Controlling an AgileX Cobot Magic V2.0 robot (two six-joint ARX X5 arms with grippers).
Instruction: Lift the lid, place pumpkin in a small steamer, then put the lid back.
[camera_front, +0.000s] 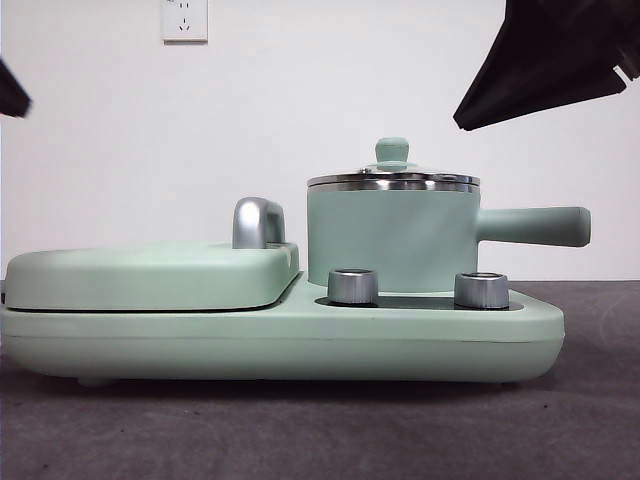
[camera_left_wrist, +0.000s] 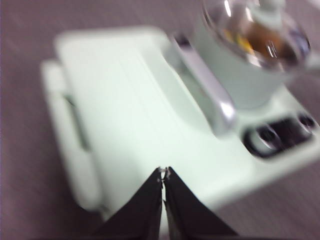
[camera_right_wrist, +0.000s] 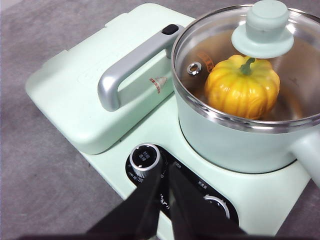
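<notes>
Mint-green small steamer (camera_front: 392, 238) sits on the right half of the griddle unit (camera_front: 280, 335), behind two steel dials (camera_front: 353, 286); its long handle (camera_front: 533, 226) sticks out toward the unit's right edge. I see the lid (camera_right_wrist: 247, 65) seated on the steel rim, mint knob (camera_front: 391, 152) on top. Through the glass the pumpkin (camera_right_wrist: 242, 87) is inside the pot, green stem up.

Left half of the unit carries the flat rectangular cover (camera_front: 150, 275) with a silver handle (camera_right_wrist: 131, 67). A small red label sits on that cover near the handle, too small for me to read. Tiny print rings the dials on the black panel (camera_right_wrist: 172, 182), not legible either.

Right gripper (camera_right_wrist: 165, 172) hovers above the unit's front edge, over the dial panel, jaws pressed together, gripping nothing. Left gripper (camera_left_wrist: 163, 173) hangs over the flat cover's side, jaws closed tip to tip, empty; that view is blurred. Wall socket (camera_front: 185, 20) is behind.
</notes>
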